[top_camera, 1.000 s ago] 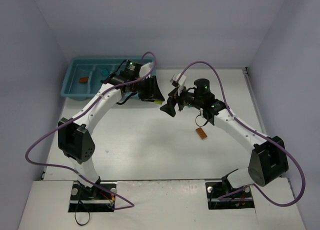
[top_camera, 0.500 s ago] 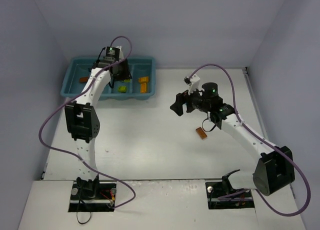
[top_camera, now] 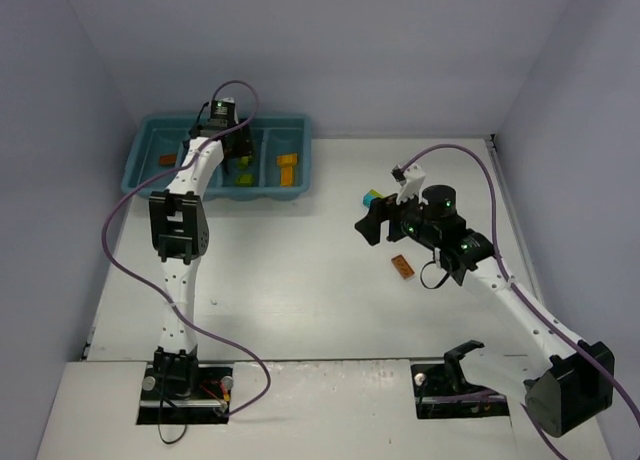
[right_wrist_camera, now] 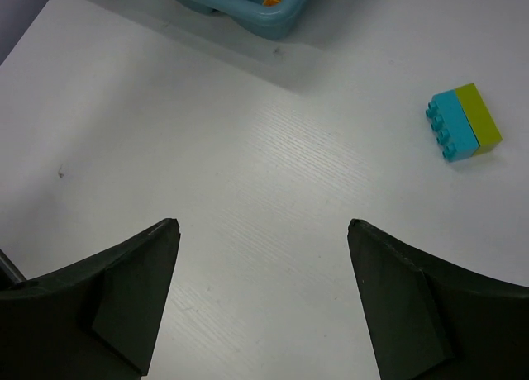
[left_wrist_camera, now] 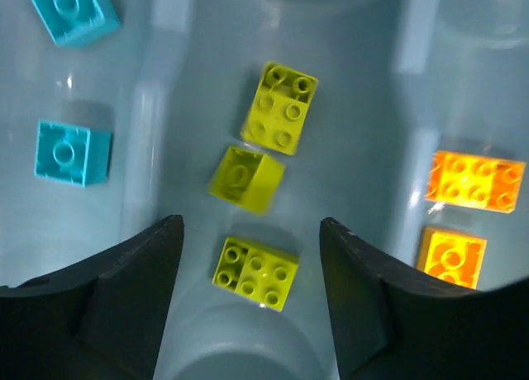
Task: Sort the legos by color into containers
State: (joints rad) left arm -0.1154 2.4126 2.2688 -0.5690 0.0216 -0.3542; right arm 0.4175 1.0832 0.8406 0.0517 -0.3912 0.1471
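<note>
- Teal tray (top_camera: 135,170) sat at the far-left corner of the desk (top_camera: 300,310), four compartments side by side.
- Left gripper (left_wrist_camera: 250,225) hung over the tray's third compartment from the left. Fingers were spread and nothing was pinched.
- Three lime bricks (left_wrist_camera: 279,107) lay in that compartment below the spread fingers. The middle one was tilted, the other two lay studs up.
- Two cyan bricks (left_wrist_camera: 73,153) lay in the compartment next on the left, apart from each other.
- Two yellow-orange bricks (left_wrist_camera: 475,180) lay in the rightmost compartment, close together.
- One brown-orange brick (top_camera: 167,160) lay in the leftmost compartment.
- Right gripper (right_wrist_camera: 263,227) hung over bare desk to the right of the tray, fingers wide apart and holding nothing.
- Cyan-and-lime pair (right_wrist_camera: 464,122), two bricks stuck together, lay on the desk just beyond the right gripper. It touched neither finger and was well apart from the tray.
- Loose orange brick (top_camera: 402,266) lay flat on the desk near the right arm, on the near side of the gripper and outside the tray.
</note>
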